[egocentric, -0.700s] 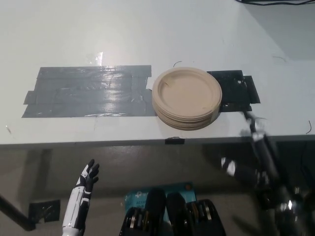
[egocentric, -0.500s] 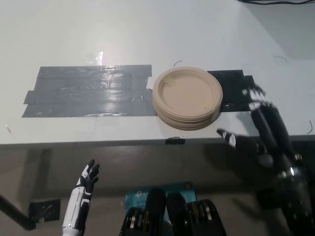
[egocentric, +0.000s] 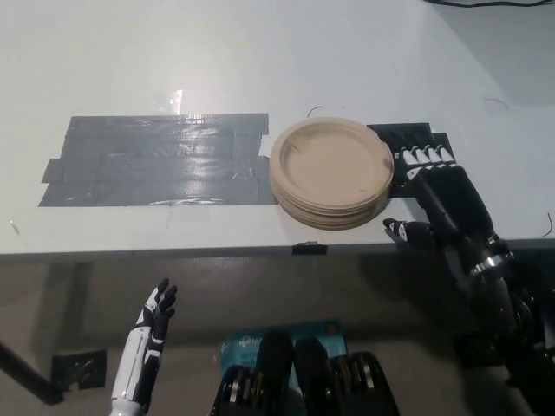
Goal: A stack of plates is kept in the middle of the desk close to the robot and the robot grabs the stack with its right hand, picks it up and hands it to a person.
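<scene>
A stack of tan plates [egocentric: 330,172] sits near the front edge of the white desk [egocentric: 260,61], just right of the middle. My black right hand [egocentric: 438,198] is open right beside the stack's right side, fingers spread toward the rim, thumb low by the desk edge. I cannot tell whether the fingertips touch the plates. My white left hand [egocentric: 157,314] rests open below the desk edge at the lower left.
A wide patch of grey tape [egocentric: 156,161] covers the desk left of the plates. Black tape [egocentric: 416,139] lies under and behind my right hand. A black clip [egocentric: 308,249] sits on the front edge. Cables [egocentric: 486,3] run along the far right corner.
My right hand has moved forward over the desk and left, up to the right side of the plate stack. The plates and left hand have not moved.
</scene>
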Controlling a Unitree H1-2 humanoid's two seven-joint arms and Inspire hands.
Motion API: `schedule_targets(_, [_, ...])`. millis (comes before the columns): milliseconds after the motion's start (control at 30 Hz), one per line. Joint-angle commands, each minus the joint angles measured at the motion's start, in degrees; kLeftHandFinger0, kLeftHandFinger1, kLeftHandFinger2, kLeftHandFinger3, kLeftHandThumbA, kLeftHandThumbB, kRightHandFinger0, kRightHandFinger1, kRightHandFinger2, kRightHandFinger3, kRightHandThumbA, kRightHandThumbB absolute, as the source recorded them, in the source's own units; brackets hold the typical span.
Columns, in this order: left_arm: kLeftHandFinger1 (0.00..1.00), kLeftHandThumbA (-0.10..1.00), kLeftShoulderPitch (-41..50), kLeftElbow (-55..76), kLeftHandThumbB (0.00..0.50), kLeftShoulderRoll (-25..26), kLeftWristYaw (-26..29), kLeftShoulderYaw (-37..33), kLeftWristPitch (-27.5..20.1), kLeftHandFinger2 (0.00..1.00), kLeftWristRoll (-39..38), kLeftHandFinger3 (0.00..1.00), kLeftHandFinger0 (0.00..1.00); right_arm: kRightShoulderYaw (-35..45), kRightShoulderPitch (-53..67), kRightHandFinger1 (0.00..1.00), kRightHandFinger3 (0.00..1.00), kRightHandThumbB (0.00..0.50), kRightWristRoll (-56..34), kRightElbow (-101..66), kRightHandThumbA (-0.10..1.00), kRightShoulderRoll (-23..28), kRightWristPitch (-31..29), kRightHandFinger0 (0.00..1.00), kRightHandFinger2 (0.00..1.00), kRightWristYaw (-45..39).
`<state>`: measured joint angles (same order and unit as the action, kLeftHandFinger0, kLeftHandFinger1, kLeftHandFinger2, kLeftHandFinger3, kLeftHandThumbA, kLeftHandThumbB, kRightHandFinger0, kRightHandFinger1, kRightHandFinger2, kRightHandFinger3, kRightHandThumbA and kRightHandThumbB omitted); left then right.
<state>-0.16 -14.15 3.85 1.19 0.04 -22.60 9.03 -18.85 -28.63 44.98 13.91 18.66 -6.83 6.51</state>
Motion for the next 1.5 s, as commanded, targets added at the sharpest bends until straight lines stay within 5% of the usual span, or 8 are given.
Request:
schedule_targets(0, [1.00, 1.00, -1.0, 1.2, 0.307, -0.2, 1.7, 0.1, -2.8, 1.00, 0.6, 1.00, 1.00, -1.4, -4.2, 1.00, 1.00, 0.478, 3.8, 0.8, 0.88, 1.7, -2.6, 1.00, 1.00, 2.0])
schedule_targets(1467, [1.00, 1.00, -3.0, 0.6, 0.307, 0.5, 1.0, 0.2, -3.0, 1.00, 0.5, 1.00, 1.00, -7.2, -9.6, 1.00, 1.00, 0.500, 8.5, 6.7, 0.93, 2.9, -5.1, 1.00, 1.00, 0.8])
